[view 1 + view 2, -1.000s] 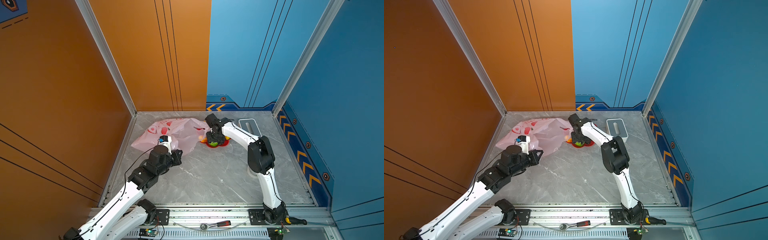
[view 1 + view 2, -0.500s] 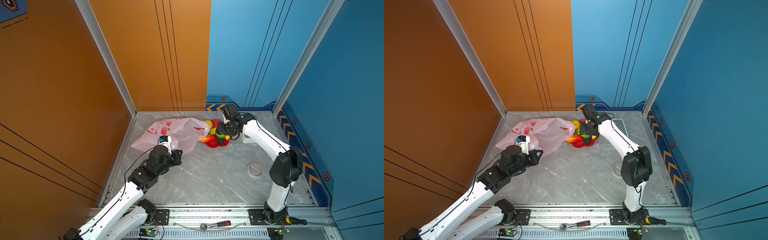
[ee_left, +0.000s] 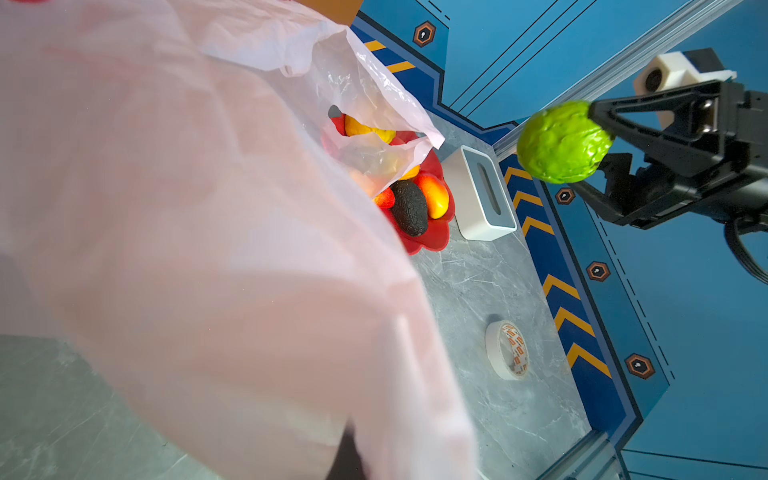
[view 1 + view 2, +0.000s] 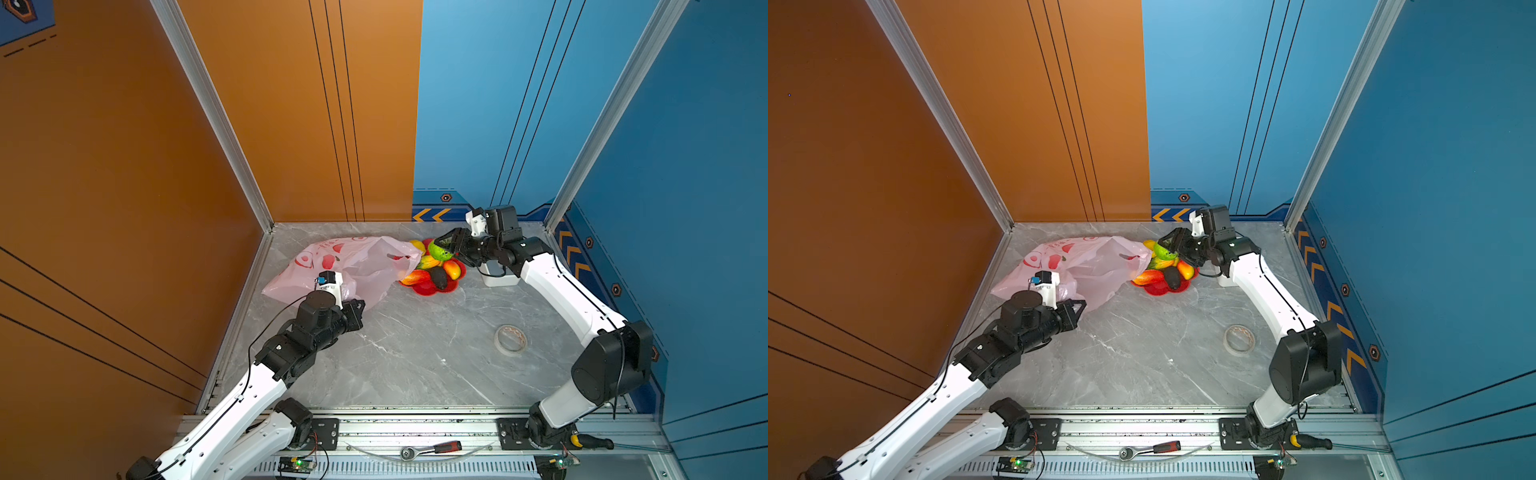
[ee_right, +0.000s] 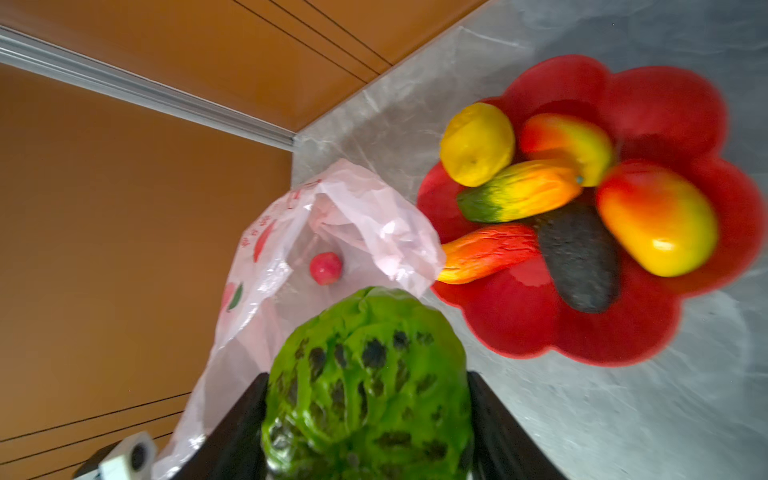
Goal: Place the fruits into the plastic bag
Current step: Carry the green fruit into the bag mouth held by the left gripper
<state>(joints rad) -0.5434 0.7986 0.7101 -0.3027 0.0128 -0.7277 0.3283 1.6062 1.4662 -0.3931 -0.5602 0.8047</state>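
Clamped with the right gripper (image 4: 445,248) across the middle of the green fruit (image 3: 563,141), raised in the air just beside the red dish (image 4: 428,289) near the centre of both top views, aimed toward the mouth of the plastic bag (image 4: 357,262). Looks light, hard and glossy, grippable thanks to the bumpy skin, yet liable to squirt out if squeezed off-centre; best pinched across the widest girth, as here. Left of centre, pinches that bag's near hem with the left gripper (image 4: 358,305), jaws fully together, apparently holding the mouth open toward the dish. Thin, limp, crinkly — apt to fold shut if slackened. Shows what looks like one small red fruit (image 5: 326,268) inside; leaves lemon (image 5: 478,143), mangoes (image 5: 656,218) and avocado (image 5: 579,257) on the dish.
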